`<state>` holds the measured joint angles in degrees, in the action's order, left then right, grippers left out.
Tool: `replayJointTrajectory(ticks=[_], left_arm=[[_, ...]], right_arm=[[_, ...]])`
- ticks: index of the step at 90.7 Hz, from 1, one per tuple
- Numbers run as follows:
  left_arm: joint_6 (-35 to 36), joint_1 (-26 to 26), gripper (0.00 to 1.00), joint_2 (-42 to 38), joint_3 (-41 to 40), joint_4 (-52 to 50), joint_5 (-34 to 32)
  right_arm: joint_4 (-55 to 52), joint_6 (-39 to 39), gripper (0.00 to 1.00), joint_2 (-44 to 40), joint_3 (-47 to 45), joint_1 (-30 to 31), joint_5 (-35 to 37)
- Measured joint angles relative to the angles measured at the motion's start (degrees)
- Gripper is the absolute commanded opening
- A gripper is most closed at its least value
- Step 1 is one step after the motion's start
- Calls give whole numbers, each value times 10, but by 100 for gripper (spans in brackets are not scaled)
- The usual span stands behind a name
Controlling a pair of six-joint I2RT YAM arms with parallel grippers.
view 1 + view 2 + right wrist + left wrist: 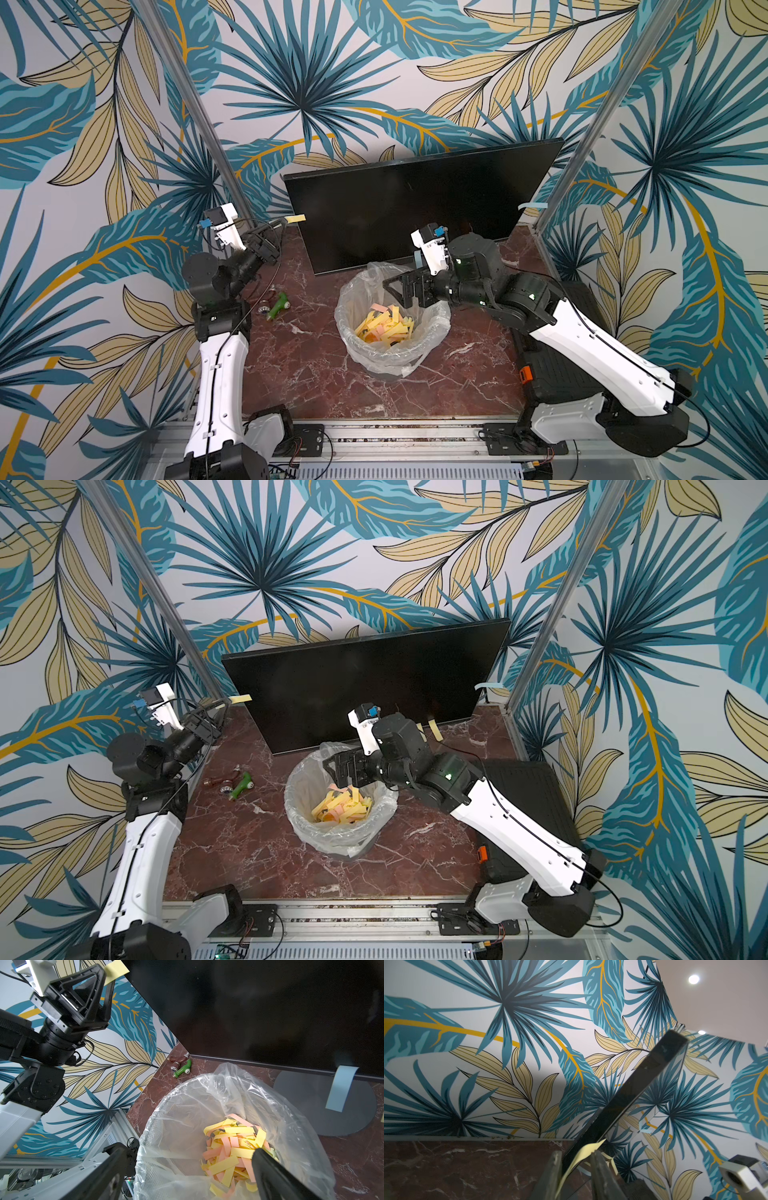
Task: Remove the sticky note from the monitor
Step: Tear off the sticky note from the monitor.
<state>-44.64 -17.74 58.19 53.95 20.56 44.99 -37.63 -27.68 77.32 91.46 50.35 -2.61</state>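
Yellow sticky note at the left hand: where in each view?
Top view: yellow note, left of centre.
Top view: yellow note, left of centre.
Left wrist: yellow note, bottom centre, inside left hand.
Right wrist: yellow note, top left.
Shared landmark: monitor side edge it sticks to.

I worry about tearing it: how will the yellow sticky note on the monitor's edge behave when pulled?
The yellow sticky note curls between the left end effector's fingers, so it is probably floppy and very light. Only one end sticks to the monitor, so a gentle pull should likely peel it; a jerk might crease it.
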Motion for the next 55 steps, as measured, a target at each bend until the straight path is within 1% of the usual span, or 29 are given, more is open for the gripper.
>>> replayJointTrajectory(ticks=[5, 7, 31, 55], left_arm=[[-6, 0, 2, -3, 0, -2, 1], [-5, 0, 0, -5, 0, -2, 2], [-4, 0, 0, -47, -1, -26, 4], [-10, 1, 0, -138, -12, -101, 0]], right_arm=[[0, 0, 97, 0, 0, 0, 0], [0, 0, 97, 0, 0, 0, 0], [0, -4, 96, 0, 0, 0, 1], [-11, -4, 97, -8, 0, 0, 13]])
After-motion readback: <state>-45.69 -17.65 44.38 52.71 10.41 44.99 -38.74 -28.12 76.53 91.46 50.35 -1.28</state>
